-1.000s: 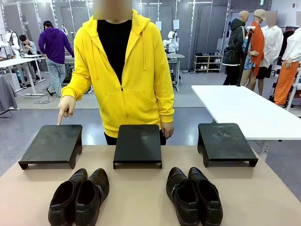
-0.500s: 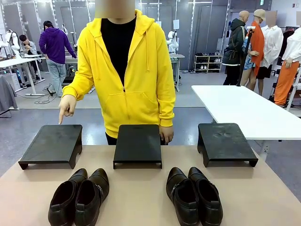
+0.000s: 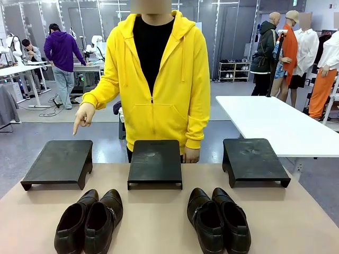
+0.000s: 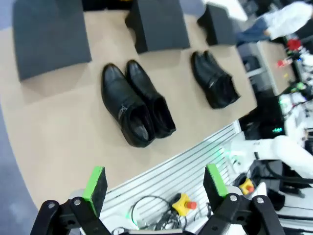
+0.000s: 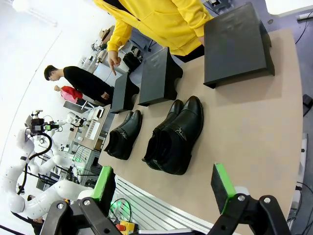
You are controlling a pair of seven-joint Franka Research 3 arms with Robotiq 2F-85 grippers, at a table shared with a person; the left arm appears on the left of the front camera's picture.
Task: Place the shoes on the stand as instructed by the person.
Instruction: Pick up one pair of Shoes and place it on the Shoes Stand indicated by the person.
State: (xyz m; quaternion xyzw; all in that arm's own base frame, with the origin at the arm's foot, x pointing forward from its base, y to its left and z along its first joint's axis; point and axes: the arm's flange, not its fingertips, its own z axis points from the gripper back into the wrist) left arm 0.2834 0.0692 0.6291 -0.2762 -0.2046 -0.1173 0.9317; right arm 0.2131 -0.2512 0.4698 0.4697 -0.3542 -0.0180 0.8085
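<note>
Well beyond left gripper point(image 4: 155, 182) (jaws spread): shoes point(image 4: 120, 98).

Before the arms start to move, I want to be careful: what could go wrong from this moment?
1. The person's hand points at the left stand, not at a pair; the wrong shoes might be taken.
2. The left shoes touch each other, so grasping one may push the other.
3. The person's other hand is close behind the middle stand; an arm reaching there could meet it.
</note>
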